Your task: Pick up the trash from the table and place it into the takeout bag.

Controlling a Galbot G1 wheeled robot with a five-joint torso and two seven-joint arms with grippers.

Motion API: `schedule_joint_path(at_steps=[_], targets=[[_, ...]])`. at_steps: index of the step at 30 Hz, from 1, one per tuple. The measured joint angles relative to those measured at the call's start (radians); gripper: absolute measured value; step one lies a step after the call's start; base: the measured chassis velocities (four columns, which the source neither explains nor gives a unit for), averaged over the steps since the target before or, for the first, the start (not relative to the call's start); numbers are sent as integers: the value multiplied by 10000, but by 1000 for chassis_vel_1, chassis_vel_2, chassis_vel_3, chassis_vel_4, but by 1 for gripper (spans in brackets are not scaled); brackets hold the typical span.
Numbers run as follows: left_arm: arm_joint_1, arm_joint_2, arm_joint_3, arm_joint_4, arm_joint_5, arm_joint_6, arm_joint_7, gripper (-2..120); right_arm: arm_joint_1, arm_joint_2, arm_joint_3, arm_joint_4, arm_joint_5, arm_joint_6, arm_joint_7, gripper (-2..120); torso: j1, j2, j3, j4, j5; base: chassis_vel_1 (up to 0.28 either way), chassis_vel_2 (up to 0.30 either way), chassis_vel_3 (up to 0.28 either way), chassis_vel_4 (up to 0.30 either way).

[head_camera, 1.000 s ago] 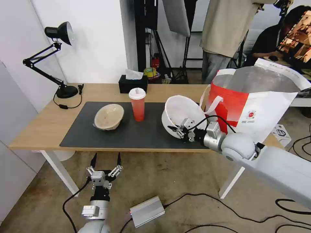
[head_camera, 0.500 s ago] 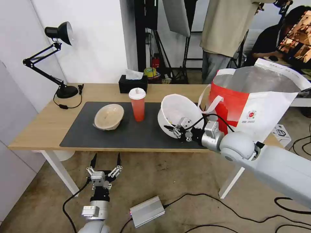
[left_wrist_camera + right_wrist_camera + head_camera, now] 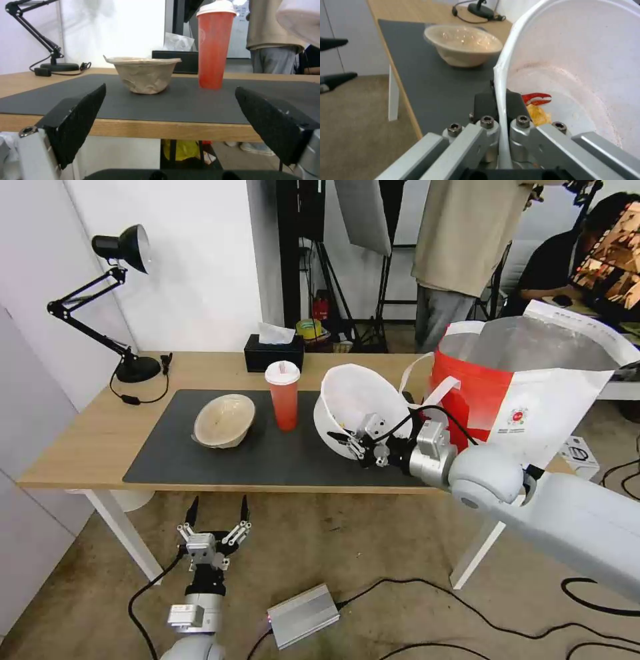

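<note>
White bowl [image 3: 357, 403] shifted left, pinched by right end effector [image 3: 353, 443], above grey mat [image 3: 267, 453]

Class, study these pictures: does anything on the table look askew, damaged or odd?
Yes. The large white round bowl is tipped steeply on its side, its rim pinched in the right tool, with red crayfish scraps inside. The shallow beige bowl looks crumpled. The left tool hangs open below the table edge.
</note>
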Motion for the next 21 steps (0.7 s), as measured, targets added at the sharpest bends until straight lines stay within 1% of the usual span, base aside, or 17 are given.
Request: schedule_joint_path(at_steps=[10,21], targets=[[-53,-1,-19,85,2,0,-22,100,412,-61,2,482,242,0,118,0,0,0,0,-1,0,0,0,0,0],[-123,-4,-38,215,30,0,-29,100,925,-353,39,937,574,1,129,0,0,0,0,0,1,0,0,0,0]])
